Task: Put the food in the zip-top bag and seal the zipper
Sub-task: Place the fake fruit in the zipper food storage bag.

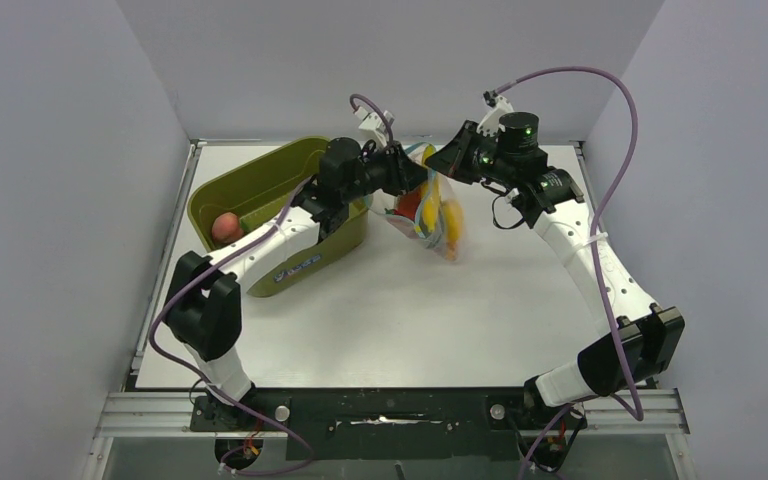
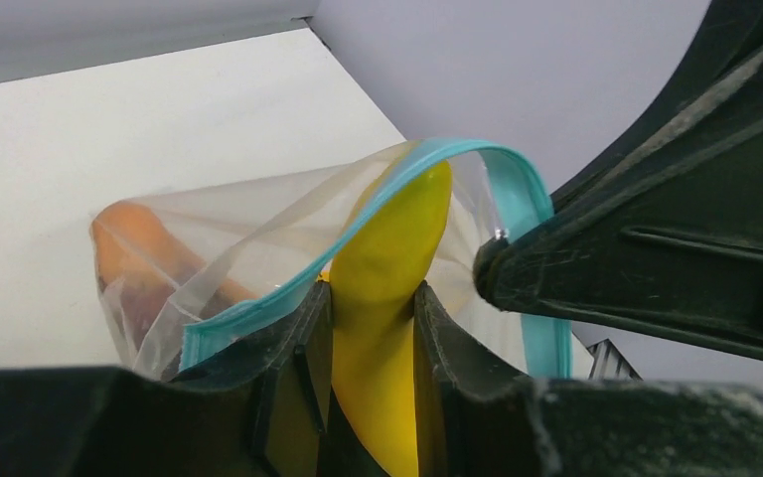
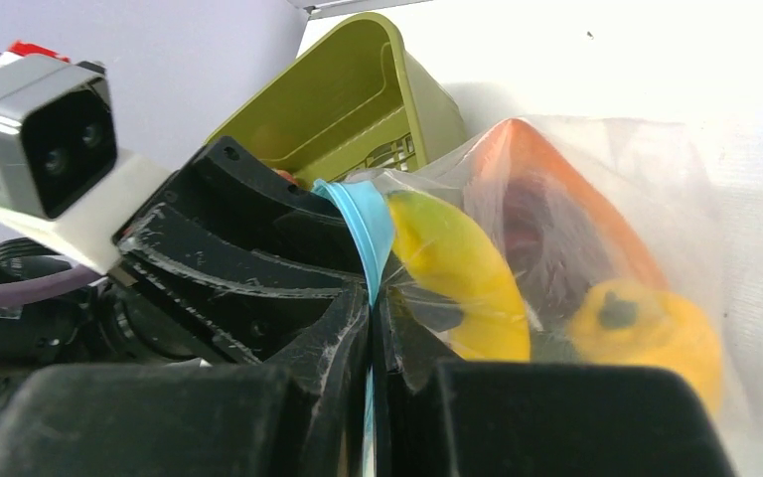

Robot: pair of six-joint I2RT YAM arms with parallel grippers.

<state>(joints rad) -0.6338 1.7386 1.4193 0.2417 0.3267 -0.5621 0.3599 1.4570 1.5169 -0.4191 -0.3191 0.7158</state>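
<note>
**While one hand hangs the bag open, the other feeds in a banana**

Because the zip-top bag (image 1: 435,215) is floppy and would slump shut on the counter (image 1: 410,320), it is carried in the air between the two arms, over the far middle of the counter and just beside the green bin (image 1: 260,180). Its mouth points up and toward the left arm, and its belly hangs down, so whatever goes in slides to the bottom. An orange piece (image 3: 556,169), a dark red piece (image 3: 546,238) and a round yellow fruit (image 3: 646,328) already lie there, pressed against the clear film.

The light-blue zipper (image 2: 517,174) arches open over the mouth. The right hand (image 3: 373,298) has its fingers pressed together on that strip, with the blue edge trapped between them. That pinch is what keeps the bag hanging and the mouth facing the other arm.

The left hand (image 2: 373,298) is pinching a banana (image 2: 392,258), one finger on each side of its lower half. The banana's tip pokes up under the blue arch. From the right wrist, it shows through the film just inside the mouth. It looks partly in, and I judge that a release here would let it drop onto the other pieces.

A peach fruit (image 1: 225,226) lies in the bin, so the filling is probably not finished and the zipper stays unsealed for now. The risk is at the pinch: a push from the left hand could tug the strip out of the right hand's fingers.
</note>
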